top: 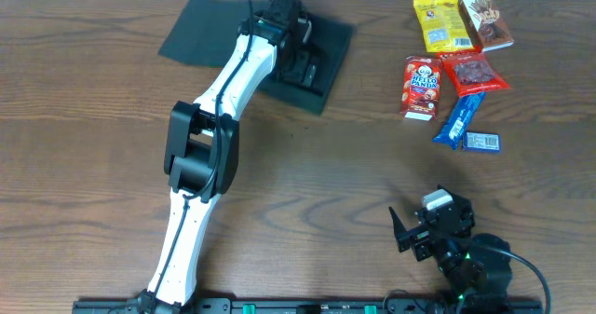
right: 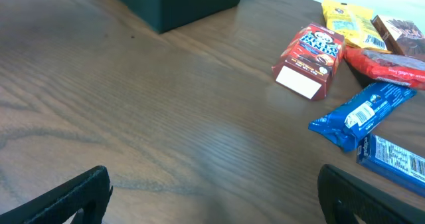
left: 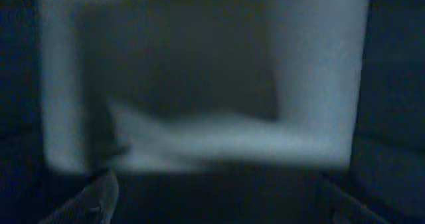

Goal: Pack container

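The wooden worktop [top: 326, 184] carried the dark container [top: 333, 46], which lay directly under the left hand [top: 300, 67]. That hand was released, grasping nothing. The right hand [right: 216, 194] was also released, with the container far ahead to its left. Snack packets [top: 461, 72] lay ahead to its right.

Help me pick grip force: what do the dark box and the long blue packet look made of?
The container looks like matte cardboard: dull, glare-free, crisp straight edges. The long blue packet is probably glossy plastic film: crinkles, bright highlights.
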Controlling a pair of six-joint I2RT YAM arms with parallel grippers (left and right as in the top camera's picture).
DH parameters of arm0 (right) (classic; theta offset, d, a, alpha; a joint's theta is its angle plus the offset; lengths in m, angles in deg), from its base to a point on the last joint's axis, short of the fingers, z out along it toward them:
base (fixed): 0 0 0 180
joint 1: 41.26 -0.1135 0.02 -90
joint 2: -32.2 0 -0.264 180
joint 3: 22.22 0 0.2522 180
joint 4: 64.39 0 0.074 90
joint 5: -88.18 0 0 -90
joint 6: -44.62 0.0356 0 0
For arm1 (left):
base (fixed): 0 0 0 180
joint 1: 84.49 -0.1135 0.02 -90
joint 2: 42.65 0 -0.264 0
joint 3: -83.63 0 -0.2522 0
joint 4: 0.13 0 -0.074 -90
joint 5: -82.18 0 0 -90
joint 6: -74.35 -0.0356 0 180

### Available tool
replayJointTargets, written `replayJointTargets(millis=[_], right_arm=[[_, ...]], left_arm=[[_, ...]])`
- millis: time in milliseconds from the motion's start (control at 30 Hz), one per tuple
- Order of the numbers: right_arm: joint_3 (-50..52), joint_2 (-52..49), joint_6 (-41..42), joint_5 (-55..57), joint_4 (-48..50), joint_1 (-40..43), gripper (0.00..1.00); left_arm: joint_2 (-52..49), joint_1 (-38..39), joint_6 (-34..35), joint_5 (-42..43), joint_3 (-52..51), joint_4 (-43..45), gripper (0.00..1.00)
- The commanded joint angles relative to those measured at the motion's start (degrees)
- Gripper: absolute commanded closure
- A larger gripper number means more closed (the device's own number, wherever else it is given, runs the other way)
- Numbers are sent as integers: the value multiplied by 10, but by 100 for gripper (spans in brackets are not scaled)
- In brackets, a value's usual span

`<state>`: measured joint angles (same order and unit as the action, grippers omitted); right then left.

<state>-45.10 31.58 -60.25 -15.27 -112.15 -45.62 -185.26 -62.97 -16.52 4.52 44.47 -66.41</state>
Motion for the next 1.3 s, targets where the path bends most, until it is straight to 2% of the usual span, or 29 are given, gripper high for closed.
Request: replayJointTargets(millis=[0, 233, 567, 633, 733, 833, 867, 967, 1100, 1267], right_arm=[[2, 3, -10, -1, 0, -3, 1], [2, 3, -10, -1, 0, -3, 1], [2, 3, -10, -1, 0, -3, 1], [2, 3, -10, -1, 0, -3, 1], [2, 3, -10, -1, 0, -3, 1], [2, 3, -10, -1, 0, -3, 1], [2, 3, -10, -1, 0, -3, 1], [2, 3, -10, -1, 0, -3, 1], [2, 3, -10, -1, 0, -3, 1], [2, 3, -10, -1, 0, -3, 1]], left_arm=[[0, -1, 14, 29, 53, -64, 5], [0, -1, 73, 30, 104, -192, 5], [0, -2, 74, 212, 103, -188, 5], [0, -4, 94, 230, 103, -184, 5], [0, -9, 196, 215, 103, -183, 3], [0, -13, 268, 170, 103, -193, 0], [0, -13, 292, 146, 103, -198, 5], [0, -13, 336, 102, 104, -202, 5], [0, -13, 359, 65, 127, -212, 5], [0, -12, 363, -5, 212, -256, 5]])
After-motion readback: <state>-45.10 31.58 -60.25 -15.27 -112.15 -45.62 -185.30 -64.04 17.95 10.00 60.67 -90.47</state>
